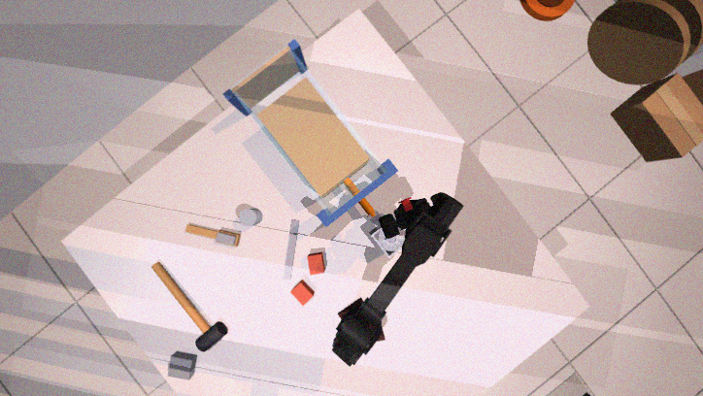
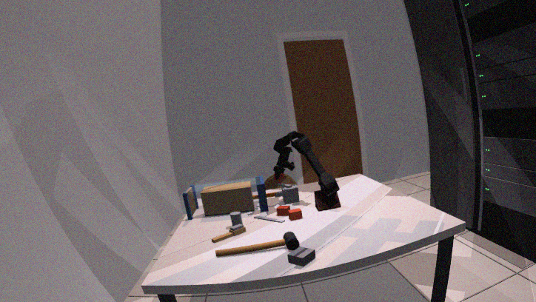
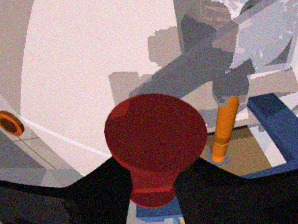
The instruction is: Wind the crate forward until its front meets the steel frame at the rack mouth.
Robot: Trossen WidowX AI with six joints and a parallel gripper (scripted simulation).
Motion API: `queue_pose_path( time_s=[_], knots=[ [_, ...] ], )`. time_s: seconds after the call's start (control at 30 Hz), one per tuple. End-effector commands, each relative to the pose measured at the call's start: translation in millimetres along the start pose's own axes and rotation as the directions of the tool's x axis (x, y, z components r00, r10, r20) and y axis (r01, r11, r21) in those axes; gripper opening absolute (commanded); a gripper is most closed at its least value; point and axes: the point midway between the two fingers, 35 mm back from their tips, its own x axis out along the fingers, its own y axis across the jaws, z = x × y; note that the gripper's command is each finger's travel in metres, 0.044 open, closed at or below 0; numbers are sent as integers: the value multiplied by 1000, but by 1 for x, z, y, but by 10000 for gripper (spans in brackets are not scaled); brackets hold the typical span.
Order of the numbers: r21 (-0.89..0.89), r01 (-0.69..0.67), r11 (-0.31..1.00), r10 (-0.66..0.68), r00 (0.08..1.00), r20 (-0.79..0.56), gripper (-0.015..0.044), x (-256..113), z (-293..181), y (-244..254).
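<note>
The tan crate (image 1: 312,137) (image 2: 229,200) sits flat inside the clear-panelled cubby. A gap shows between its front and the blue steel frame (image 1: 339,208) (image 2: 262,195) (image 3: 281,125). The orange strap (image 1: 359,197) (image 3: 225,127) runs from the crate under the frame's top bar toward the grey winch (image 1: 389,242) (image 2: 290,195). My gripper (image 1: 406,205) (image 2: 277,175) (image 3: 150,147) is shut on the winch handle's red knob (image 3: 155,131), beside the winch and above bench height. The handle's grey arm (image 3: 175,75) reaches from the knob toward the winch. Its square key and the round hole are hidden.
Two red blocks (image 1: 316,263) (image 1: 302,292) and a flat grey bar (image 1: 291,247) lie near the winch. A grey cylinder (image 1: 250,216), a wood-handled brush-like tool (image 1: 227,237), a mallet (image 1: 182,297) and a grey block (image 1: 182,365) stand or lie farther off.
</note>
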Motion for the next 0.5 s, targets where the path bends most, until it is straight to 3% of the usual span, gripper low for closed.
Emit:
queue_pose_path(
  time_s=[0.0,0.47],
  knots=[
    [-18,57,998,-57,998,-7,0,10,-14,-22],
    [-18,57,998,-57,998,-7,0,10,-15,-24]
  ],
)
